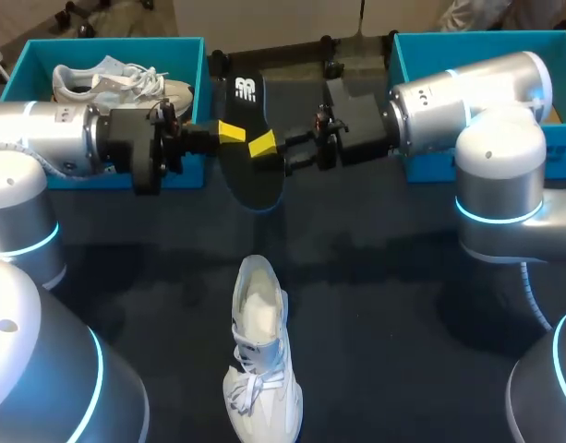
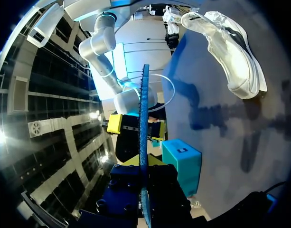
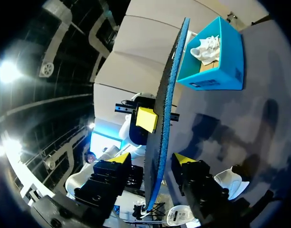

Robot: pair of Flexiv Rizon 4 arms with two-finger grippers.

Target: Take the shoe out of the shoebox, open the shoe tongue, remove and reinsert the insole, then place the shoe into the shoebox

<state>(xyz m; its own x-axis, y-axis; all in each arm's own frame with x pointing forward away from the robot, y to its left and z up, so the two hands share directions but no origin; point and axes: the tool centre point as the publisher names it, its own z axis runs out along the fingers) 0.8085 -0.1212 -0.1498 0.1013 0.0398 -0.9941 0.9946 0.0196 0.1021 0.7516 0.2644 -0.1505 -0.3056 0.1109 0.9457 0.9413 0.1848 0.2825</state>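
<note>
The insole (image 1: pixel 253 183) aloft, the shoe (image 1: pixel 258 355) on the table (image 1: pixel 403 305).
The left gripper (image 1: pixel 229 134) pinches the black insole above the table's far middle; the right gripper (image 1: pixel 264 146) straddles it, fingers spread apart. The white shoe lies at the near edge's middle.

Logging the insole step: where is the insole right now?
In the head view the insole is held above mid-table by the left gripper, with the right gripper open around it, beyond the white shoe.
</note>
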